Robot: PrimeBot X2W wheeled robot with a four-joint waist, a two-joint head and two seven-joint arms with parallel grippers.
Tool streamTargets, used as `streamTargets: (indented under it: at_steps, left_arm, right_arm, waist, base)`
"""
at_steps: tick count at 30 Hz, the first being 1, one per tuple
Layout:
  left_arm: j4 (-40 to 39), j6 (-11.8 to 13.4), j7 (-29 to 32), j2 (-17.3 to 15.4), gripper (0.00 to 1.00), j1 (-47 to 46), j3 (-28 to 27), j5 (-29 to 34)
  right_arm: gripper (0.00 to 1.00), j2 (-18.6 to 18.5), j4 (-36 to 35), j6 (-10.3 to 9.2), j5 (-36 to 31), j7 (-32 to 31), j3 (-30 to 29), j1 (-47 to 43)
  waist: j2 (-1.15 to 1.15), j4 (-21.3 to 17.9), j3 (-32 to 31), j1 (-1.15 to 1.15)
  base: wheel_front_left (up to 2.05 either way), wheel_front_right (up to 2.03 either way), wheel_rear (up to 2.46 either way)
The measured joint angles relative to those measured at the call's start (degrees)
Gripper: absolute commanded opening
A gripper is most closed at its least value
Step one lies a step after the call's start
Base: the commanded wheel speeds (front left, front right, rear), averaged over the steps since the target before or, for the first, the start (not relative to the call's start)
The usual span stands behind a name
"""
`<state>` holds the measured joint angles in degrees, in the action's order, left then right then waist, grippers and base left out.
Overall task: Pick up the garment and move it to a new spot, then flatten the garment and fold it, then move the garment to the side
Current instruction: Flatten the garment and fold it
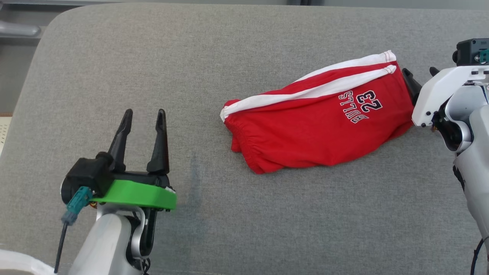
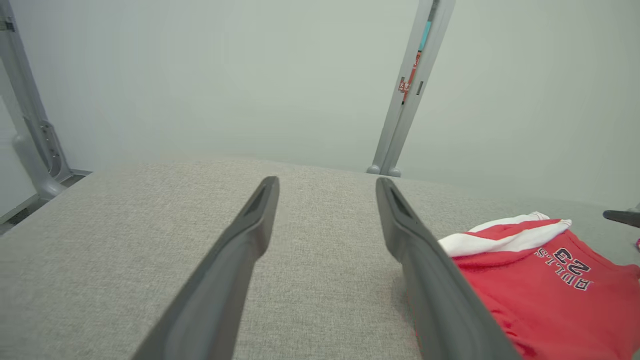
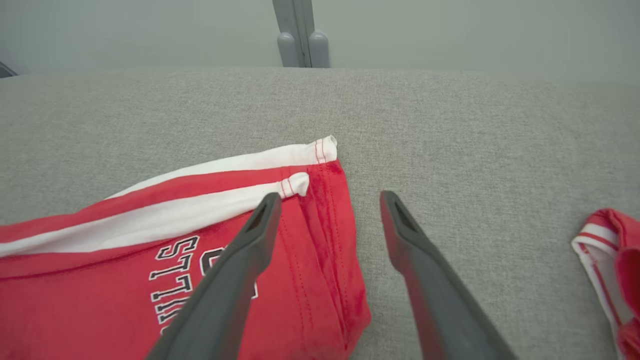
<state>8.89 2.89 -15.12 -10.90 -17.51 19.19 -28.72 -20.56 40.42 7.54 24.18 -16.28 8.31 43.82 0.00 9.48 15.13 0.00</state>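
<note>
The garment (image 1: 317, 126) is a pair of red shorts with white side stripes and "BULLS 23" print, lying folded right of centre on the grey fabric table (image 1: 244, 46). My right gripper (image 1: 419, 71) stands open at its right hem. In the right wrist view, the right gripper (image 3: 330, 197) straddles the hem edge of the garment (image 3: 125, 240), with one finger over the red cloth, the other over bare table, and nothing between them. My left gripper (image 1: 145, 112) is open and empty at the lower left, well apart from the shorts. In the left wrist view, the left gripper (image 2: 327, 184) points across bare table with the garment (image 2: 550, 300) to its right.
A second red-and-white piece of cloth (image 3: 610, 260) lies at the right edge of the right wrist view. A grey frame post (image 2: 400, 100) stands behind the table's far edge. The table's rounded far-left corner (image 1: 57, 23) is near the left arm's side.
</note>
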Motion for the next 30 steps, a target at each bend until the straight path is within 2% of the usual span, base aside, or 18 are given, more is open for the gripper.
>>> streamTargets:
  at_steps: [6, 13, 19, 24, 30]
  left_arm:
    - [-2.5, -3.8, 0.0, 3.8, 1.0, 3.3, -8.5, 7.5]
    - [-1.8, -6.6, 0.0, 6.6, 1.0, 3.3, -15.0, 10.6]
    - [-1.8, -8.0, 0.0, 7.7, 1.0, 3.3, -17.6, 11.6]
    - [-1.8, -8.9, 0.0, 7.9, 1.0, 3.3, -18.7, 11.9]
    - [-1.6, -8.9, 0.0, 7.9, 1.0, 3.3, -18.5, 11.2]
  right_arm:
    - [1.0, 1.1, 3.3, -0.01, 0.3, -0.7, -2.3, 1.4]
    - [1.0, 1.6, 6.8, -0.01, -2.9, -2.4, -3.1, 3.2]
    - [1.0, 1.7, 8.6, 0.0, -6.6, -1.7, -4.8, 3.6]
    - [1.0, 3.2, 10.0, -0.05, -6.6, -2.1, -6.8, 4.3]
    - [1.0, 3.1, 9.9, -0.2, -6.1, -4.5, -4.6, 4.8]
  waist:
    - [0.0, 0.7, 1.9, 0.0]
    - [0.0, 1.8, 4.2, 0.0]
    - [0.0, 2.5, 5.4, 0.0]
    - [0.0, 2.9, 6.0, 0.0]
    - [0.0, 3.4, 6.6, 0.0]
  base:
    - [0.0, 0.0, 0.0]
    - [0.0, 0.0, 0.0]
    - [0.0, 0.0, 0.0]
    - [0.0, 0.0, 0.0]
    - [0.0, 0.0, 0.0]
